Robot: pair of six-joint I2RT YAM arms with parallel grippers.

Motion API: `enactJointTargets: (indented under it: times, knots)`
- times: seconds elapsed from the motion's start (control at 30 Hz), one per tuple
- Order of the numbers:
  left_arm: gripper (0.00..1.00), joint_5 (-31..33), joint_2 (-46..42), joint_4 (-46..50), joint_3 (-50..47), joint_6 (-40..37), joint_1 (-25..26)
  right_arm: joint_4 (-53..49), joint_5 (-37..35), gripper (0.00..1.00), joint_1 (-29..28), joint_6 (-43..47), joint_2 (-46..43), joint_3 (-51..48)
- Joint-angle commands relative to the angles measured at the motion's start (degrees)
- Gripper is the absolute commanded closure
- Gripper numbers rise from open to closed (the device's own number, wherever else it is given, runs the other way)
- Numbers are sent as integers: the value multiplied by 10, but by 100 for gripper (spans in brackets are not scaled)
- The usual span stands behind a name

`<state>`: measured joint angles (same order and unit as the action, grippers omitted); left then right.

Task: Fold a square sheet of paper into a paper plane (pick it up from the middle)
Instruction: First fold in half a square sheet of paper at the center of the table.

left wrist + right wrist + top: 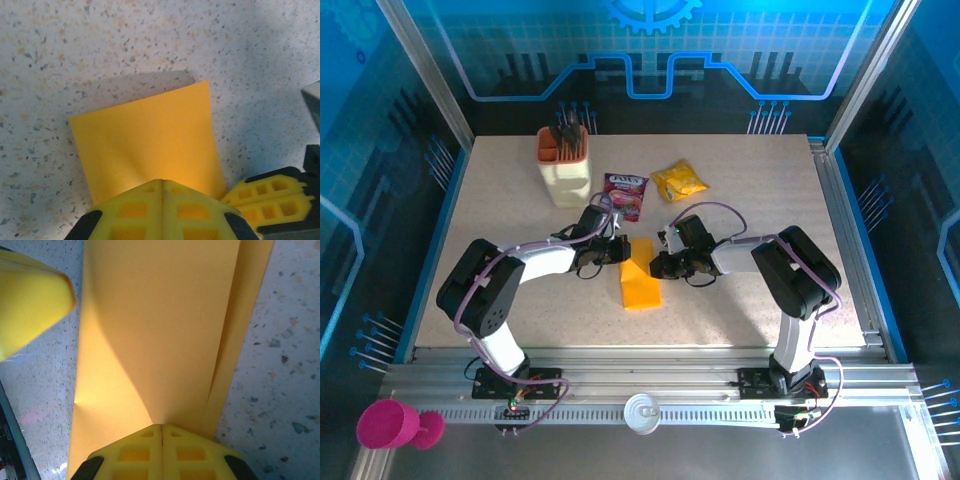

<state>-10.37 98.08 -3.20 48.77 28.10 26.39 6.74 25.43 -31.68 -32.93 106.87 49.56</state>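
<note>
The left claw [623, 250] is clamped tight on the square sheet of paper [640, 288]. In the left wrist view its yellow fingers [135, 210] meet with no gap, and the sheet [145, 135] runs out from between them. The right claw [655, 265] is pinched just as tightly on the same sheet. In the right wrist view its two fingers [130, 455] are pressed together over the paper [160, 330]. There a second layer shows along the right side under the top one, and a yellow finger of the left claw [30, 295] sits close by at upper left. Both fingers of the right claw [270, 192] likewise show just beside the left claw's tips [162, 184].

In front of the counter's near left corner, off the counter [500, 200] itself, lies a pink cup [388, 425]. A white round piece [642, 412] sits on the rail between the arm bases.

The sheet lies about mid-counter, folded narrower than a square. Its near part is flat on the speckled surface, and its far end is raised between the two claws, which grip it from either side.

Farther back a purple printed packet [625, 195] lies just beyond the left claw, with a crinkled yellow snack packet [680, 181] near it to the right. Toward the far left corner stands a beige holder [563, 172] with an orange top and dark items inside.
</note>
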Motion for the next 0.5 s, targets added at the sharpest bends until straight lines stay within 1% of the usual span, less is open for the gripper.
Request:
enactJointTargets:
  times: [0.0,0.13,0.23,0.47]
  knots:
    - [95,-9,12,-21,-16,-11,-4,-75,-100,100,33,18,42,-30]
    - [96,-10,25,-29,-18,-10,-4,-75,-98,100,34,18,41,-29]
    - [99,-13,38,-34,-20,-7,-5,-79,-88,100,34,20,37,-24]
    - [100,-11,55,-37,-30,-9,-5,-99,-51,100,35,21,-4,0]
